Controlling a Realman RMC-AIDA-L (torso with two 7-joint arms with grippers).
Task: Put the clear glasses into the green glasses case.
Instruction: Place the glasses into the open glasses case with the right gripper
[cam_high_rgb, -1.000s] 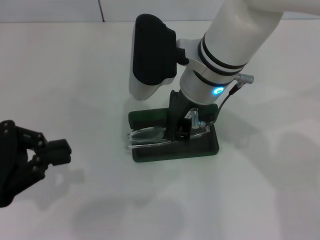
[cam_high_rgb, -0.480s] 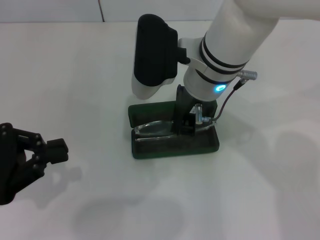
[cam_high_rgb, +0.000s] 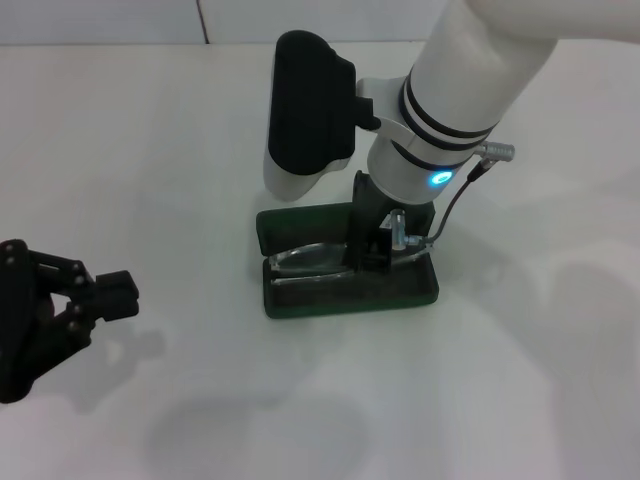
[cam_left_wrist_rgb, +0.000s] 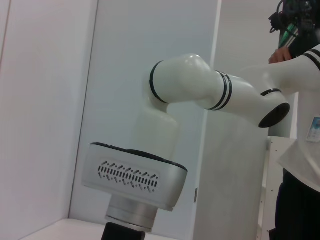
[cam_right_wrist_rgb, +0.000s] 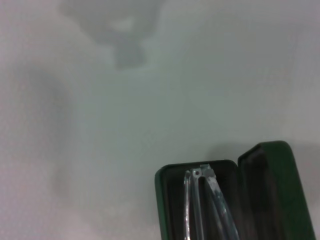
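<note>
The green glasses case (cam_high_rgb: 330, 300) lies open at the middle of the white table, its lid (cam_high_rgb: 300, 222) tipped back on the far side. The clear glasses (cam_high_rgb: 305, 258) lie lengthwise inside the case's tray. My right gripper (cam_high_rgb: 367, 255) reaches straight down into the tray and is shut on the glasses near their right half. In the right wrist view the case (cam_right_wrist_rgb: 272, 190) shows with the glasses' folded temples (cam_right_wrist_rgb: 200, 200) resting on the dark lining. My left gripper (cam_high_rgb: 100, 310) is parked nearly shut at the table's near left, far from the case.
The white table (cam_high_rgb: 180, 150) spreads around the case on every side. The right arm's forearm (cam_high_rgb: 470, 70) and its black wrist housing (cam_high_rgb: 308, 100) hang over the far side of the case. In the left wrist view a person (cam_left_wrist_rgb: 300, 150) stands behind the robot.
The glasses, which stuck out past the case's left end a second ago, now lie inside the tray. The right gripper shifted slightly right. The left arm barely moved.
</note>
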